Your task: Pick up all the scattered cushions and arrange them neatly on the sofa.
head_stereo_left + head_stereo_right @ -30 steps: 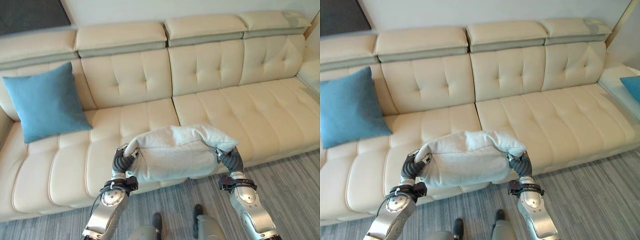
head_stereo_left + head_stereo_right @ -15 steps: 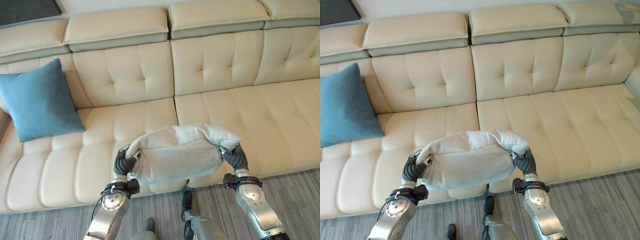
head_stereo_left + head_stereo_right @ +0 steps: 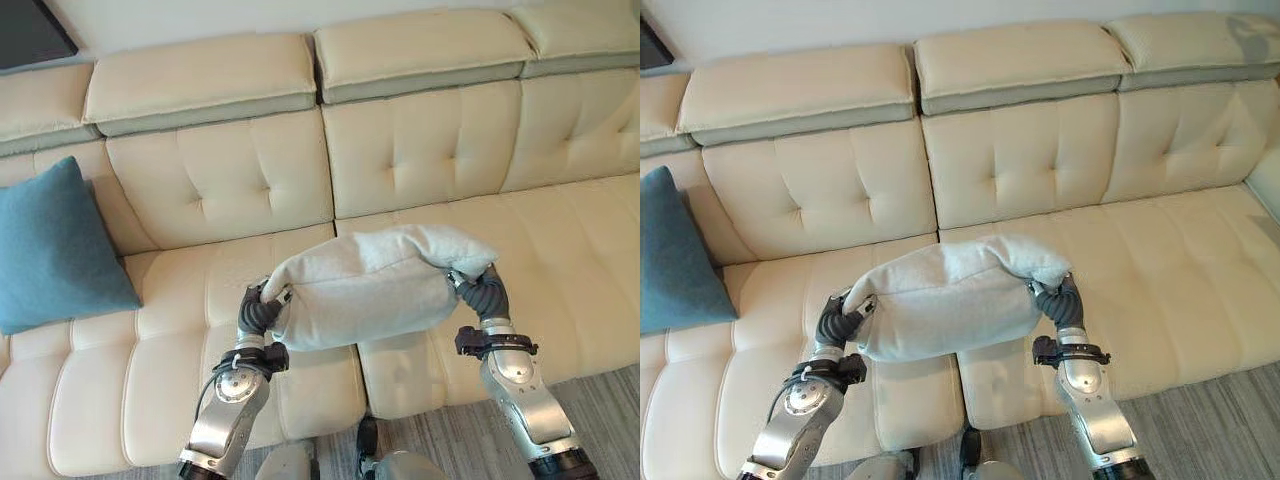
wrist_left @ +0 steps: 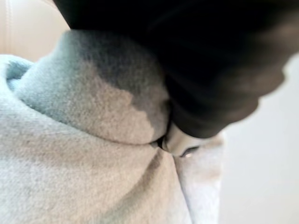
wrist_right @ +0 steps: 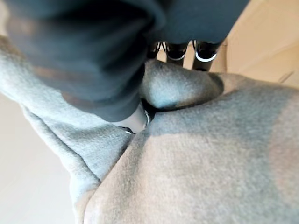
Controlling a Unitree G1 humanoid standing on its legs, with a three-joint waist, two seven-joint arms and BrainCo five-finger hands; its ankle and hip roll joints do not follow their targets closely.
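The grey cushion (image 3: 370, 283) had been carried forward over the sofa (image 3: 420, 150) seat. It was clamped between left hand (image 3: 258, 312) and right hand (image 3: 480, 291), ready for placing.

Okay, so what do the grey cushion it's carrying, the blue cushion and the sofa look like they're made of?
Grey cushion: soft, matte, fleecy fabric, seemingly; it sags and bunches. Blue cushion: matte woven cloth, fine even texture. Sofa: cream leather or faux leather, smooth with slight sheen and tufted dimples.
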